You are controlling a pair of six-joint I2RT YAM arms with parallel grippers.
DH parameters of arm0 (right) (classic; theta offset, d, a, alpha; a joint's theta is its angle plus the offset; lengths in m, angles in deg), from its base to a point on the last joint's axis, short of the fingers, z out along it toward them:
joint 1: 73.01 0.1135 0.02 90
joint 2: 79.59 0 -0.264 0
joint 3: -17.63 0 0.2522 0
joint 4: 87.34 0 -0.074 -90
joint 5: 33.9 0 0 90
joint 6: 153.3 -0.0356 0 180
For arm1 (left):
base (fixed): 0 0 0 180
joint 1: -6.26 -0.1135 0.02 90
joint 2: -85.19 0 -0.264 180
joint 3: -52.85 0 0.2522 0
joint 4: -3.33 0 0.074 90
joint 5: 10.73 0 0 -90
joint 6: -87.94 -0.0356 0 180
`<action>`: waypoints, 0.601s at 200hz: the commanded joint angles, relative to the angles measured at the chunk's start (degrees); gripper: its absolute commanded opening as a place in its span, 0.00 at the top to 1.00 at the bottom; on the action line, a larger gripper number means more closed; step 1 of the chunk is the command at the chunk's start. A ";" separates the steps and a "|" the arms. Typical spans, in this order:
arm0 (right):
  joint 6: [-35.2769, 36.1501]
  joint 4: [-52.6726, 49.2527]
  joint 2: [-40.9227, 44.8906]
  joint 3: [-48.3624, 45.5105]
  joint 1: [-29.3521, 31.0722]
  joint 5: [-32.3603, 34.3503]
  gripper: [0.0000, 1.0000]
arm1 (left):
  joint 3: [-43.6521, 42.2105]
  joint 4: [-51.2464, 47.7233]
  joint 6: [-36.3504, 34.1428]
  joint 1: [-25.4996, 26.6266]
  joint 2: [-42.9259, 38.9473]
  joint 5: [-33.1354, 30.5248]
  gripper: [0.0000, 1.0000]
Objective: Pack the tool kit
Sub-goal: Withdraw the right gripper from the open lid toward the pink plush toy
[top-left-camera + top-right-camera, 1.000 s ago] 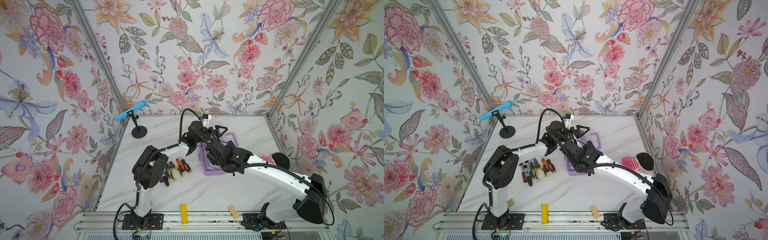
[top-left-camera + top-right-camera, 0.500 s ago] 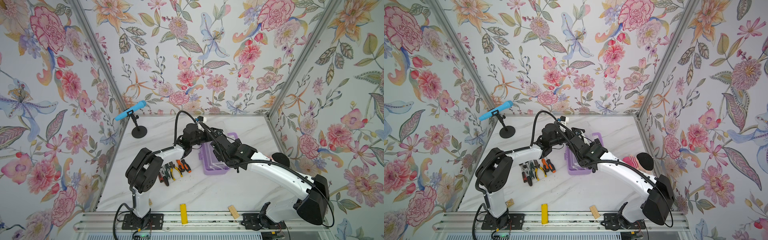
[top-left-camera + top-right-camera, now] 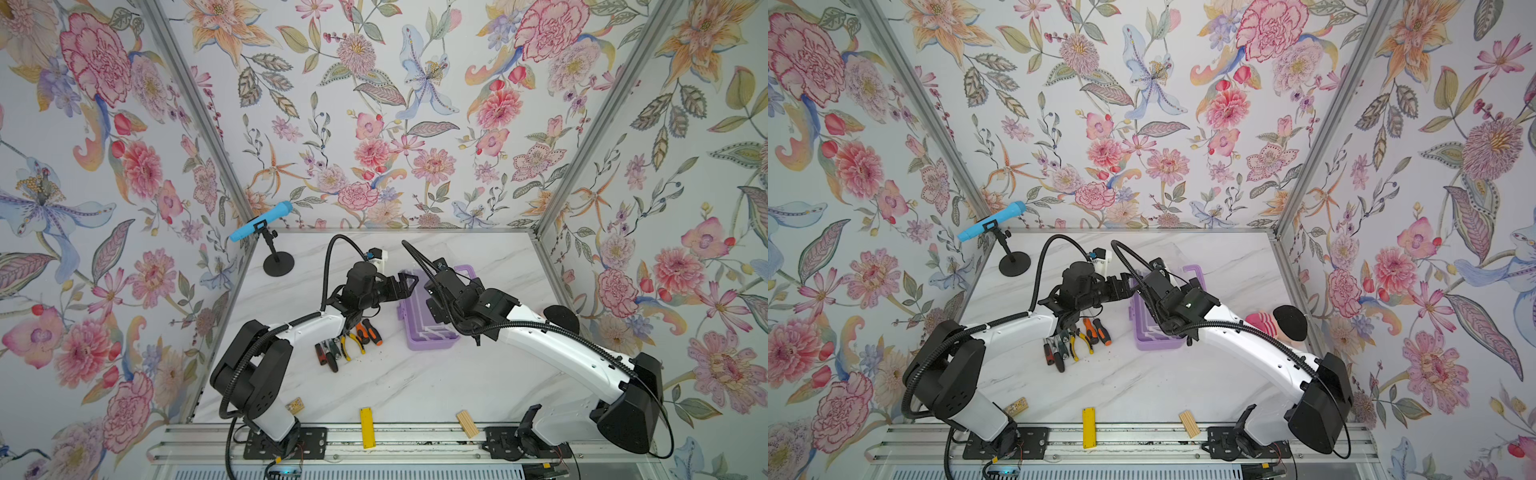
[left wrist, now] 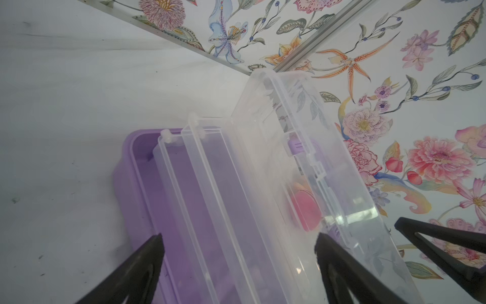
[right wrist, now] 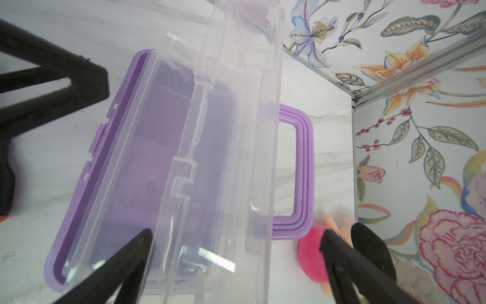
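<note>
L end effector & R end effector both released, empty, hovering at lilac case mid bench, lid up, long axis front-to-back, w/ loose tools just left of it, nearer L arm.

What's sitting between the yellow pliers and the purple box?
Two orange-and-black screwdrivers lie between the pliers and the purple box, right beside the pliers. Both top views show them.
</note>
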 commanded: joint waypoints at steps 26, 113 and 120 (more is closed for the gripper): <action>-1.99 0.33 1.70 -0.85 -0.95 -2.07 0.00 | -2.87 -4.65 -4.14 -0.41 0.74 -7.18 0.13; -2.95 2.69 4.01 -3.57 -2.64 -5.50 0.02 | 2.10 -5.45 -6.24 -0.41 10.47 -6.43 0.19; -2.93 2.98 4.11 -3.83 -3.15 -6.09 0.02 | 2.44 -5.27 -6.22 -0.42 11.19 -6.26 0.19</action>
